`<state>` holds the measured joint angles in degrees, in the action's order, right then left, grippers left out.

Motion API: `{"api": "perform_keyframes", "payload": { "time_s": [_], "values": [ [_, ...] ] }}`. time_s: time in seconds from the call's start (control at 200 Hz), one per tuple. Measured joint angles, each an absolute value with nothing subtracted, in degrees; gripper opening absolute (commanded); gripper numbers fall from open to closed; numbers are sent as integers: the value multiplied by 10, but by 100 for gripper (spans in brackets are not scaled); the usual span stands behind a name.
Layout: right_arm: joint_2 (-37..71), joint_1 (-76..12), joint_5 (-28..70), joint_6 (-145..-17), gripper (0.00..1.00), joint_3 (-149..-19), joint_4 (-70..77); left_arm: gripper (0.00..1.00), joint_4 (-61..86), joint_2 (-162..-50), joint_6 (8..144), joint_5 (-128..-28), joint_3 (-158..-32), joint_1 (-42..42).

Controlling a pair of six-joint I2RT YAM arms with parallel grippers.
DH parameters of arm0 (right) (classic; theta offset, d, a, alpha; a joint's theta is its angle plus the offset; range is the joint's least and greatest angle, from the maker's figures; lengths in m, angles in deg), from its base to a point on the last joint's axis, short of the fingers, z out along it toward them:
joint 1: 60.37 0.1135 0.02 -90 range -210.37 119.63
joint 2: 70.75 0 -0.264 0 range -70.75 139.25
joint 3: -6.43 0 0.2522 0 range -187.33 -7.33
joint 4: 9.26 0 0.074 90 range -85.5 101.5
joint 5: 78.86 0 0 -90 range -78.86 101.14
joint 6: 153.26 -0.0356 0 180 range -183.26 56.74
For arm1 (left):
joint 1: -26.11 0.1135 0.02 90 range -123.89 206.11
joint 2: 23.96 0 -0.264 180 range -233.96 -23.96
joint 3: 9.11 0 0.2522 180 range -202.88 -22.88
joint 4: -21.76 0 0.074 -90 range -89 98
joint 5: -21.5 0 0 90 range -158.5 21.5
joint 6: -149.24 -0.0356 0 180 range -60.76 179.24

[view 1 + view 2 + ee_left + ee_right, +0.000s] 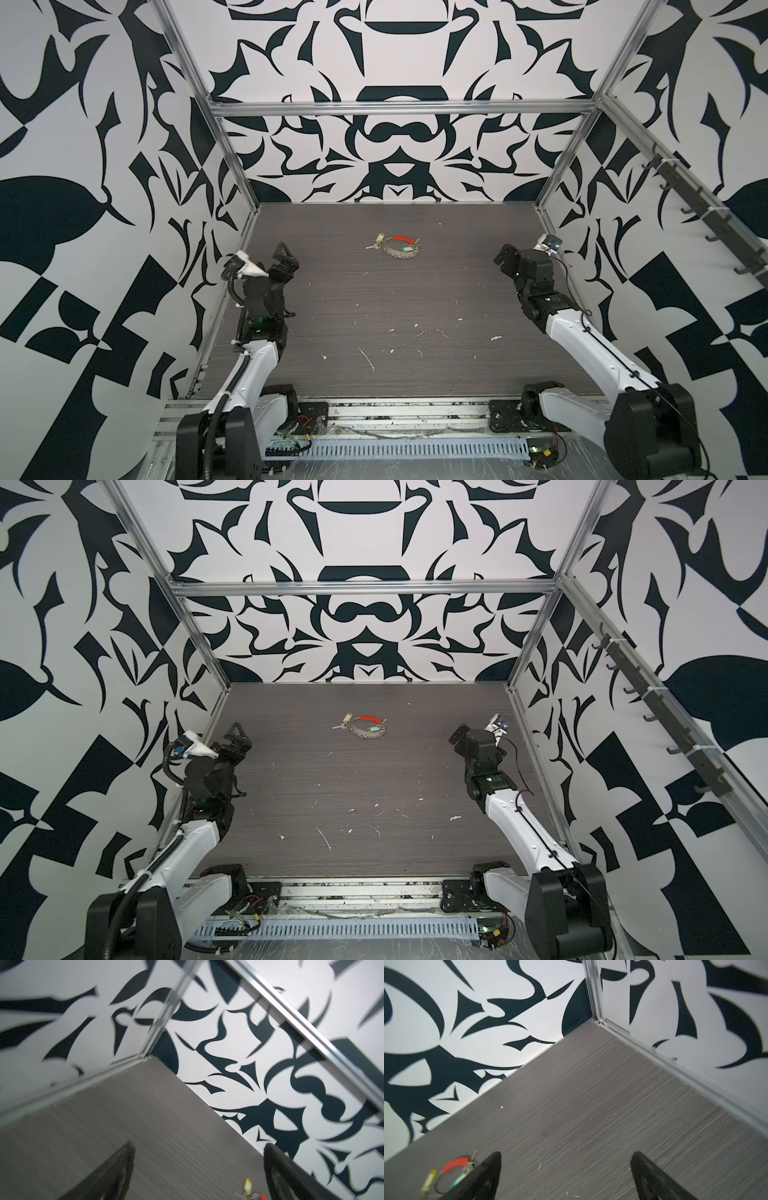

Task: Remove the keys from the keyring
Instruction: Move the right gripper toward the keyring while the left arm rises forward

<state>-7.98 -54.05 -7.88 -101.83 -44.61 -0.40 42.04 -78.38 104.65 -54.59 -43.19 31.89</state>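
The keyring (402,239) lies on the worktop (374,316), green key (406,249) inside it, yellow key (379,238) at its edge. The left end effector (286,258) and right end effector (502,258) hover well apart from it, both wide and empty.

Both top views look down from high at the front, over the whole table (374,311) toward the back wall (399,166). Each wrist camera sits low near the table and faces that wall slantwise. Both catch the keyring (455,1164) at their edge.

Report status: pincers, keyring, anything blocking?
Both open, empty: left pincer, right pincer, well short of the keyring. It lies flat on the table; green key across it, yellow key at its edge. No obstacle between.
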Motion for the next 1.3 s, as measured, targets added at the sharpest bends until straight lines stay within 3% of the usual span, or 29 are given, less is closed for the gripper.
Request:
{"api": "perform_keyframes", "payload": {
  "time_s": [0.105, 0.195, 0.445, 0.545, 0.625, 0.68, 0.77, 1.05, 1.08, 1.3],
  "values": [
    [-74, -552, -33, -1057, 94, -428, -13, 99, 339, -770, 1128, -559, -464, 369],
    [-57, -551, 19, -1062, 89, -423, -9, 99, 310, -780, 1165, -597, -497, 392],
    [21, -511, 114, -1024, 76, -469, 11, 100, 296, -860, 1209, -759, -547, 394],
    [64, -470, 134, -998, 70, -503, 15, 93, 291, -887, 1205, -823, -568, 388],
    [106, -429, 136, -975, 66, -537, 23, 91, 287, -894, 1195, -856, -576, 363],
    [132, -404, 133, -964, 58, -558, 28, 88, 271, -896, 1180, -864, -583, 330],
    [169, -368, 123, -948, 57, -589, 34, 81, 238, -905, 1149, -869, -598, 269],
    [283, -309, 87, -946, 50, -692, 39, 84, 208, -886, 1117, -872, -553, 201],
    [301, -308, 84, -948, 48, -710, 40, 88, 205, -880, 1116, -872, -546, 195],
    [437, -308, 55, -950, 49, -850, 70, 89, 187, -833, 1107, -864, -525, 147]
  ]
}}
